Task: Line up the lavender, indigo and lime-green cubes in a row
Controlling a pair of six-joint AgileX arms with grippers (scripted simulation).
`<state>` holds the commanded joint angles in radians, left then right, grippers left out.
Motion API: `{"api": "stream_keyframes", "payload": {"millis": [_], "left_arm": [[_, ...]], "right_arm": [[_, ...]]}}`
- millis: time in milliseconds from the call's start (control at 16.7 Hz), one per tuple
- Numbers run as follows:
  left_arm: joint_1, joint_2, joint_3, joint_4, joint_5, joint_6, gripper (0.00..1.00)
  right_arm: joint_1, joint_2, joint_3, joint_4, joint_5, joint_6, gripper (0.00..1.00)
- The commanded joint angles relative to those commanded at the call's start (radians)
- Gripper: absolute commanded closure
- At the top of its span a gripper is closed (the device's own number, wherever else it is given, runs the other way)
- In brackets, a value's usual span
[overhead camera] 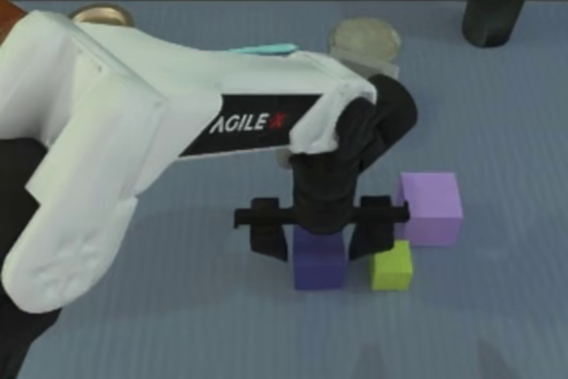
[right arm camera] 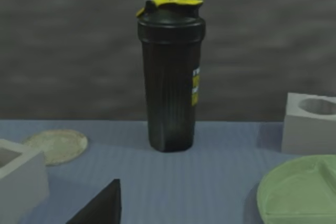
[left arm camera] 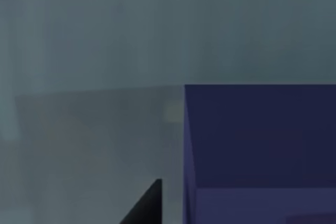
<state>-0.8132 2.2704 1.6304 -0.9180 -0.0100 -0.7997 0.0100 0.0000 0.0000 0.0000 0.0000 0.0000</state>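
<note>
Blue table (overhead camera: 133,326), seen from above: left gripper (overhead camera: 319,241), fingers spread, straddles the indigo (overhead camera: 318,264), with the lime-green cube (overhead camera: 391,266) just beside and the lavender (overhead camera: 430,208) behind. Left wrist: indigo at the lower right. Right wrist: a shaker (right arm camera: 170,77), a green plate, white holders and a coaster. Placing looks finished; next, lift clear.
</note>
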Motion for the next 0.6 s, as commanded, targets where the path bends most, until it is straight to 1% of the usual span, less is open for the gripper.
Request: {"api": "stream_keyframes", "payload": {"millis": [60,600], "left_arm": [[0.000,0.000,0.000,0.000,0.000,0.000,0.00],[0.000,-0.001,0.003,-0.004,0.000,0.000,0.00]], "right_arm": [[0.000,0.000,0.000,0.000,0.000,0.000,0.00],[0.000,0.000,0.000,0.000,0.000,0.000,0.00]]}}
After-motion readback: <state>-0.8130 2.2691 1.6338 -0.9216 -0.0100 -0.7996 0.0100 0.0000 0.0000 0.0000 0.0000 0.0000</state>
